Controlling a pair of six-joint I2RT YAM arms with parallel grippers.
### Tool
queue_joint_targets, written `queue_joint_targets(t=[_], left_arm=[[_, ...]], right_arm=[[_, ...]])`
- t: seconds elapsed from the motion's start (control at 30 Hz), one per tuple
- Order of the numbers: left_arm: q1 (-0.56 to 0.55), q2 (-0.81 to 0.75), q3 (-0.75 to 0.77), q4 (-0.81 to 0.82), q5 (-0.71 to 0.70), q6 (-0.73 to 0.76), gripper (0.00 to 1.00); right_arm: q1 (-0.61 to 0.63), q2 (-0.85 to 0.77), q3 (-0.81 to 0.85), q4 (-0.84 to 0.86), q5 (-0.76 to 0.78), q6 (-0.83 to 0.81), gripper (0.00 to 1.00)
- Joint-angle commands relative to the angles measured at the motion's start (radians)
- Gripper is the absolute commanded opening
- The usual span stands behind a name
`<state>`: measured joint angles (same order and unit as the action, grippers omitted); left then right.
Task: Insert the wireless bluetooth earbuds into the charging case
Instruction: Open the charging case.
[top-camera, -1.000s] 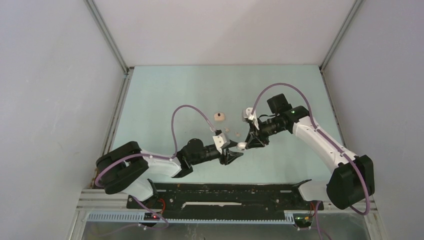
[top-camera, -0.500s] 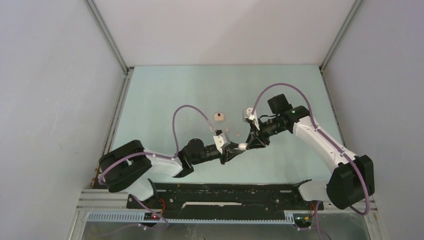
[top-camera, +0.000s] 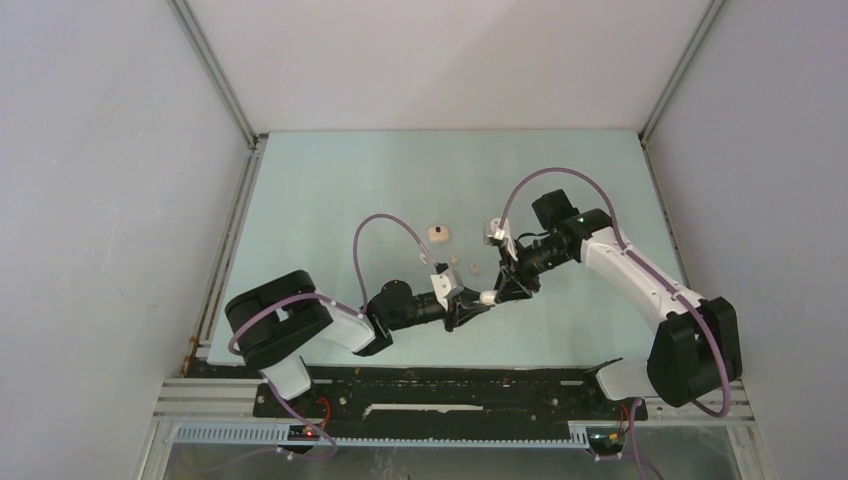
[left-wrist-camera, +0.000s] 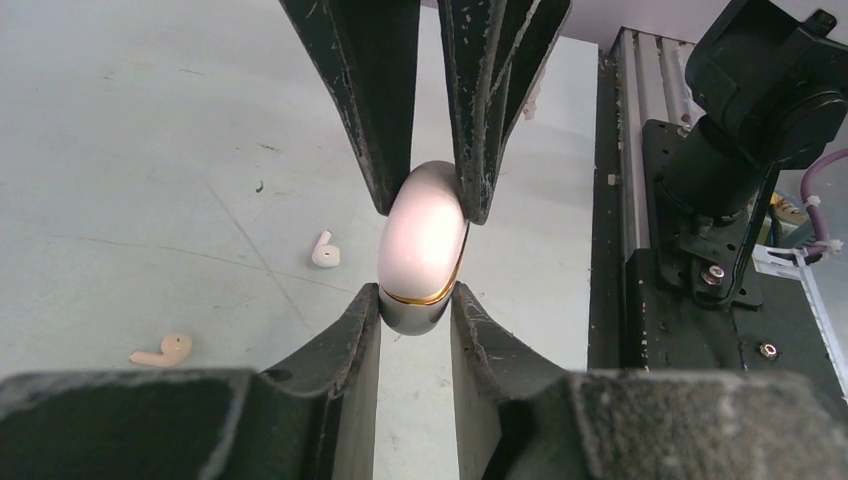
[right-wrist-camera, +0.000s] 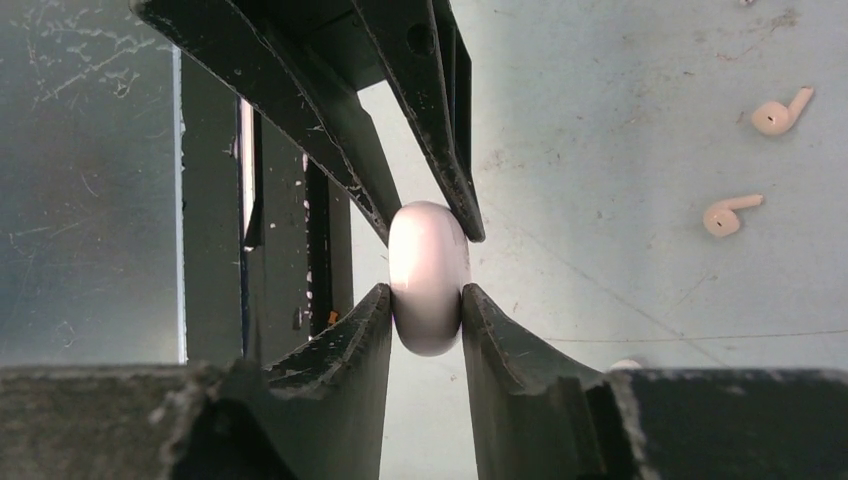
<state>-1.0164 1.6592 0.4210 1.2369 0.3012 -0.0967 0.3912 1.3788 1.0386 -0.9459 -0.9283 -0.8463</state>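
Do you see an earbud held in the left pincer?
No, the left pincer clamps the white charging case instead.

i see the charging case (left-wrist-camera: 422, 250), white, glossy and rounded with a gold seam, closed and on edge above the table, pinched between the left gripper (left-wrist-camera: 415, 300) and right gripper (right-wrist-camera: 425, 300), while a white earbud (left-wrist-camera: 323, 250) and a tan earbud (left-wrist-camera: 162, 349) lie loose nearby.
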Motion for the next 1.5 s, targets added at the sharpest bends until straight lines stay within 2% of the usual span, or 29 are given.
queue_joint_targets(t=[0.0, 0.17, 0.37, 0.8, 1.1, 1.47], left_arm=[[-0.005, 0.013, 0.005, 0.121, 0.05, 0.008, 0.0], [-0.005, 0.035, -0.01, 0.152, 0.045, 0.016, 0.0], [-0.005, 0.031, -0.014, 0.152, 0.045, 0.017, 0.0], [-0.007, 0.035, -0.026, 0.183, 0.046, 0.025, 0.0], [-0.012, 0.02, -0.027, 0.179, 0.06, 0.033, 0.0], [-0.044, 0.006, -0.012, 0.087, 0.04, 0.123, 0.0]], right_arm=[[-0.003, 0.008, 0.022, 0.019, -0.054, -0.008, 0.37], [-0.003, 0.019, 0.022, 0.019, -0.065, -0.003, 0.49], [-0.002, 0.018, 0.021, 0.028, -0.067, 0.012, 0.57], [0.035, 0.061, 0.022, 0.039, -0.028, 0.004, 0.6], [0.062, 0.085, 0.026, 0.057, 0.006, 0.021, 0.57], [-0.038, 0.164, 0.13, -0.092, -0.127, -0.023, 0.56]])
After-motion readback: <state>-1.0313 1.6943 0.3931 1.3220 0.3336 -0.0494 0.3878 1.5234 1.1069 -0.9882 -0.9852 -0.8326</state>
